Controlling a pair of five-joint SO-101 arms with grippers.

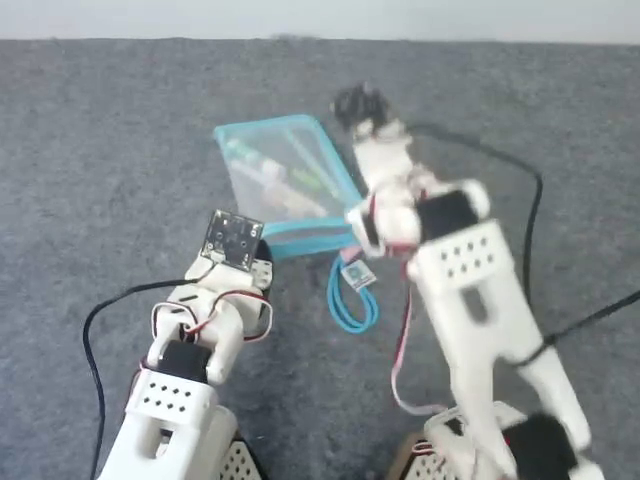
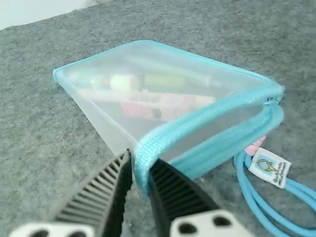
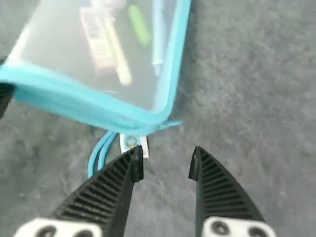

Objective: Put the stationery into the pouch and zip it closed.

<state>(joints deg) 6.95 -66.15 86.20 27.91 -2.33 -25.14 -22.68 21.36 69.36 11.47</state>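
The pouch (image 2: 163, 123) is frosted, see-through plastic, smooth and matt, edged in woven turquoise cloth tape. The tabletop (image 1: 100, 150) wears grey, fuzzy, matt felt-like cloth. The left claw (image 2: 140, 180) and right claw (image 3: 167, 160) are matt black ribbed plastic. The blue cord (image 2: 266, 192), lower right, looks smooth.

pouch (image 1: 285, 185): showing milky, see-through walls; turquoise binding running round the edges and along the zip.
stationery (image 2: 148, 96): showing through the wall as lime green, pale yellow, pink-red and white pieces.
cord (image 3: 98, 155): looping in bright blue.
tag (image 2: 269, 168): showing white with a small yellow-and-dark mark.
tabletop (image 1: 100, 150): lying grey, finely flecked, felt-like.
jaws: showing black, ribbed, on white mounts.
arms (image 1: 480, 290): showing white shells with black motor blocks; black, red and white wires trailing.
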